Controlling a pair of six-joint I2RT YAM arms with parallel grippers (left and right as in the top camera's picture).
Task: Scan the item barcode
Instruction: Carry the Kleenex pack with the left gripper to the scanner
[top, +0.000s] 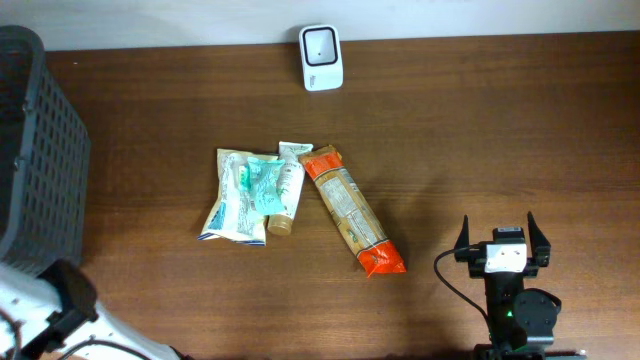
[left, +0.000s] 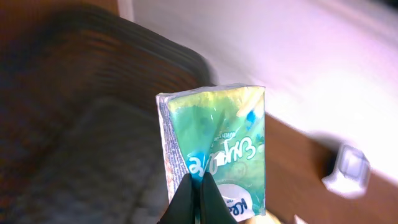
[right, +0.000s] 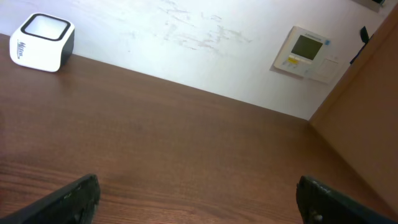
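Note:
In the left wrist view my left gripper (left: 200, 193) is shut on the lower edge of a green and white tissue pack (left: 217, 155), held upright and sharp against a blurred background. Overhead, only the left arm (top: 62, 305) shows, at the bottom left corner, and the held pack is out of sight there. The white barcode scanner (top: 321, 57) stands at the table's far edge, also seen as a scanner (left: 347, 170) and a scanner (right: 41, 42) in the wrist views. My right gripper (top: 503, 240) (right: 199, 199) rests open and empty at the front right.
A dark basket (top: 35, 150) (left: 93, 124) stands at the left. In the middle of the table lie a green pack (top: 238, 195), a tube (top: 287, 190) and a long orange packet (top: 352, 210). A wall panel (right: 306, 51) hangs behind the table.

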